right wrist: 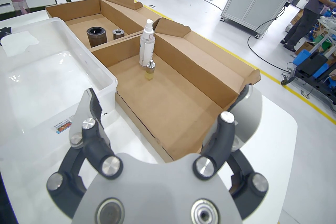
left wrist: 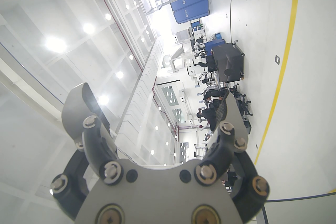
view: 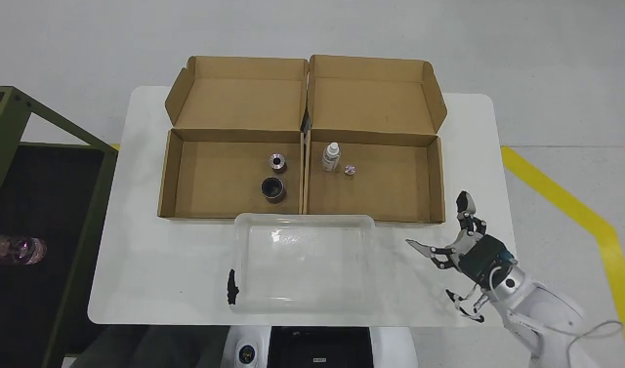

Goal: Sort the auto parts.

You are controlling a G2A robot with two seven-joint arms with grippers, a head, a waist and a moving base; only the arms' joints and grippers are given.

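Observation:
Two open cardboard boxes stand side by side at the back of the white table. The left box [view: 210,183] holds a large dark metal cylinder [view: 271,187] [right wrist: 96,36] and a smaller one [view: 276,161] [right wrist: 120,34]. In the right box [view: 395,187] a white spray bottle [view: 332,156] [right wrist: 146,46] stands beside a small brass-coloured part [view: 352,170] [right wrist: 150,71]. My right gripper [view: 441,227] [right wrist: 169,93] hangs open and empty over the table's front right corner, facing the right box. My left gripper [left wrist: 152,96] is open and empty, pointing slightly upward across the hall.
A clear plastic bin [view: 305,222] [right wrist: 111,82] with nothing in it sits in front of the boxes. A small black shape [view: 232,287] lies at its front left corner. A green cart [view: 39,124] stands left of the table [view: 137,231]. Bare tabletop lies right of the bin.

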